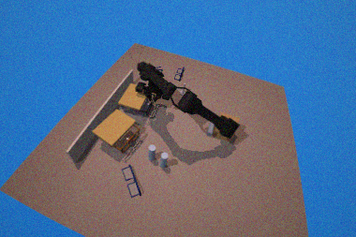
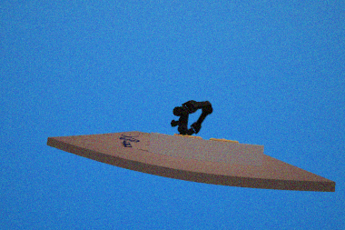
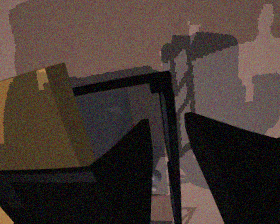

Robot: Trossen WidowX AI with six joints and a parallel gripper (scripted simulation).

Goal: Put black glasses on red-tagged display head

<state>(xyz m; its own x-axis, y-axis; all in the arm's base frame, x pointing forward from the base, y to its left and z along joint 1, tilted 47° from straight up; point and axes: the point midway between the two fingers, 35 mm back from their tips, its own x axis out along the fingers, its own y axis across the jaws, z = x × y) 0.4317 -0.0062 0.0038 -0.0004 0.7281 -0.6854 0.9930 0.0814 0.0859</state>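
My gripper (image 1: 151,98) (image 3: 166,122) is low beside the farther gold-topped block (image 1: 133,96) (image 3: 37,120). Its fingertips stand apart in the wrist view. A thin black bar of the black glasses (image 3: 171,120) runs between them with gaps on both sides; another bar reaches left to the block. The glasses' nose and ear contacts are hidden. The nearer gold-topped block (image 1: 114,126) has a brownish front with thin wire-like lines before it. I cannot make out the red tag or tell which head carries it.
A grey upright panel (image 1: 94,134) (image 2: 204,151) stands behind the blocks. Two pale-topped cylinders (image 1: 152,153) (image 1: 164,159) stand in front. Dark blue frames (image 1: 131,182) lie nearby, and other frames (image 1: 179,74) lie beyond the arm.
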